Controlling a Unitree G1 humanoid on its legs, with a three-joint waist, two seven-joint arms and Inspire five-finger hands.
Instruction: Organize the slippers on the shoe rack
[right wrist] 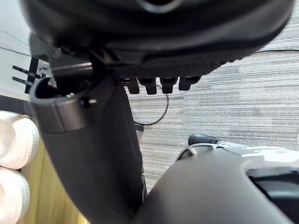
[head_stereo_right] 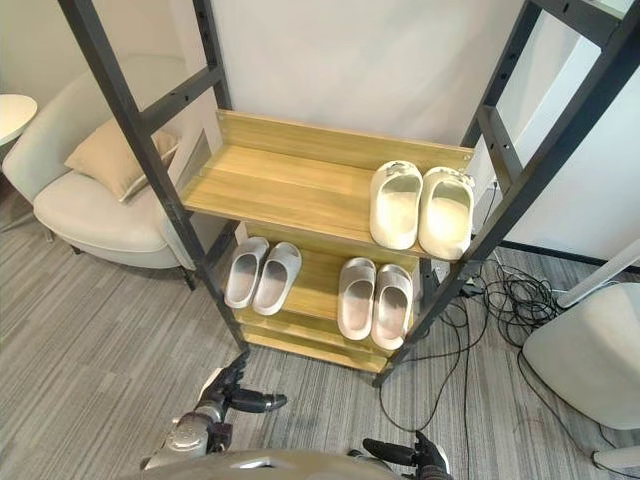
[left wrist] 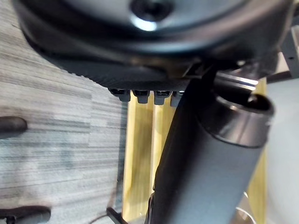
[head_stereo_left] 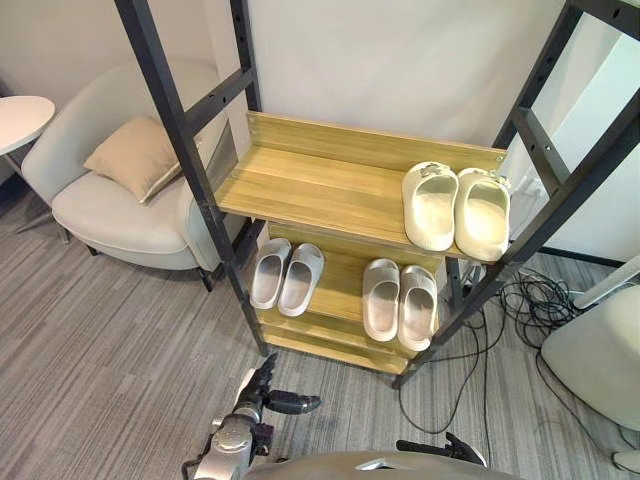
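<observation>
Slippers (head_stereo_left: 431, 205) are sitting in pairs on the shoe rack (head_stereo_left: 310, 185).

- **Left eye view:** the cream pair (head_stereo_left: 455, 208) is occupying the rack's upper shelf at its right end, and two grey pairs (head_stereo_left: 286, 275) are lying on the lower shelf. Sorting is looking finished.
- **Right eye view:** the right robot hand (head_stereo_right: 425, 458) is hanging spread and empty before the rack.
- **Left wrist view:** the left robot hand (left wrist: 205, 163) is also hanging spread and empty.

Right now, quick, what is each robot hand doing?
Left hand: open, holding nothing.
Right hand: open, holding nothing.
</observation>
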